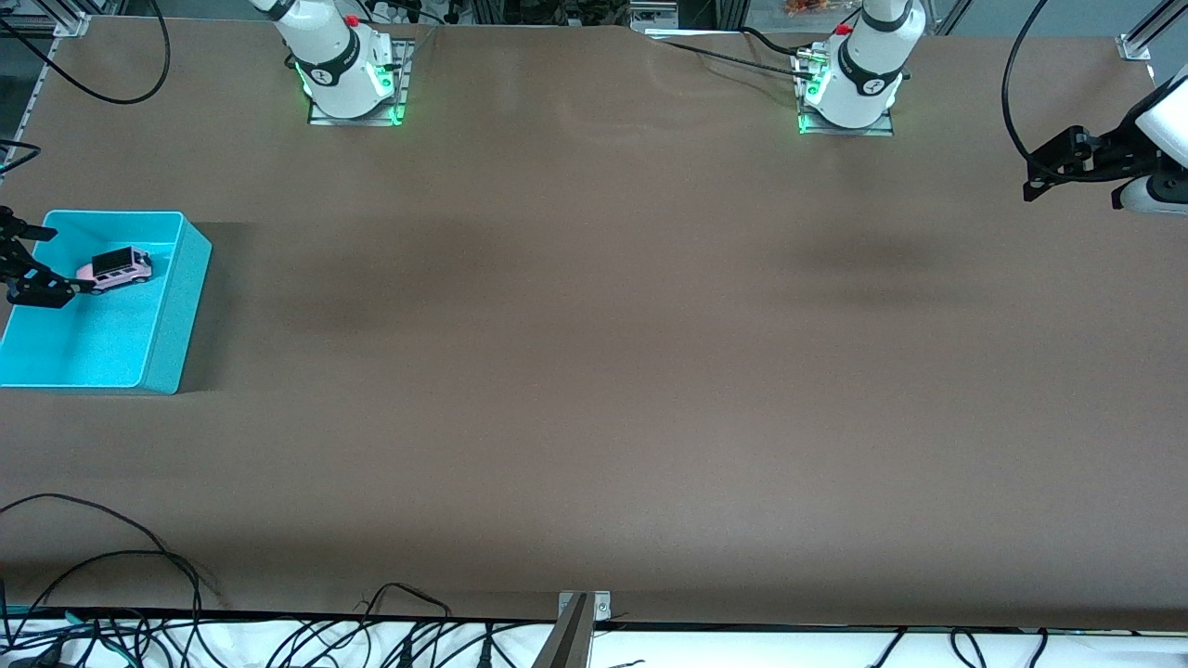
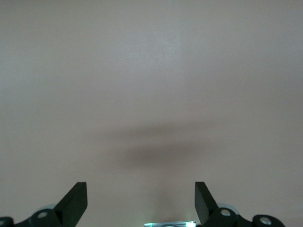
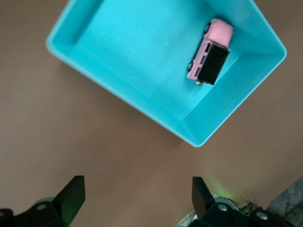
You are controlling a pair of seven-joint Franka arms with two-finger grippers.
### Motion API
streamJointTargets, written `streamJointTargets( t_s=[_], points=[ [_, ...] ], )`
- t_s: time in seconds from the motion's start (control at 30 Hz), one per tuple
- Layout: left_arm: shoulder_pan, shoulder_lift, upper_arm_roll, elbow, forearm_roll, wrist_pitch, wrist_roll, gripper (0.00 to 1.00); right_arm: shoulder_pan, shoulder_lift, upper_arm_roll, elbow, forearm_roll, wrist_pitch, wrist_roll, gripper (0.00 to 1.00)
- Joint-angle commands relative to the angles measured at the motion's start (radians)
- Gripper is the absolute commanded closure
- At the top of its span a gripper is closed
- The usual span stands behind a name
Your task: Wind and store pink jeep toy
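The pink jeep toy [image 1: 115,269] lies inside the turquoise bin [image 1: 181,306] at the left edge of the front view, on the desk [image 1: 594,371]; right gripper [image 1: 32,264] hangs over the bin's outer edge — fingers apart, empty; left gripper [image 1: 1053,167] waits at upper right, fingers apart.

left pincer [image 2: 141,202] spread wide, hanging over bare brown table [image 2: 151,71], soft shadow beneath
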Motion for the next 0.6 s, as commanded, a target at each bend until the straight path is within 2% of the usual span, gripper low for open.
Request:
streamJointTargets(
  t_s=[0.0, 0.27, 0.4, 0.5, 0.57],
  points=[
    [-0.009, 0.008, 0.001, 0.024, 0.025, -0.005, 0.003, 0.0, 0.034, 0.02, -0.009, 0.111, 0.022, -0.087, -0.076, 0.0],
    [-0.009, 0.008, 0.001, 0.024, 0.025, -0.005, 0.003, 0.0, 0.042, 0.023, 0.062, 0.187, 0.022, -0.093, -0.174, 0.0],
    [-0.009, 0.009, 0.001, 0.024, 0.025, -0.005, 0.003, 0.0, 0.034, 0.015, 0.124, 0.188, 0.019, -0.058, -0.19, 0.0],
    [-0.009, 0.009, 0.001, 0.024, 0.025, -0.005, 0.003, 0.0, 0.031, -0.008, 0.16, 0.162, 0.013, 0.016, -0.206, 0.0],
    [-0.009, 0.009, 0.001, 0.024, 0.025, -0.005, 0.003, 0.0, 0.031, -0.041, 0.184, 0.1, 0.011, 0.089, -0.222, 0.0]
  ],
)
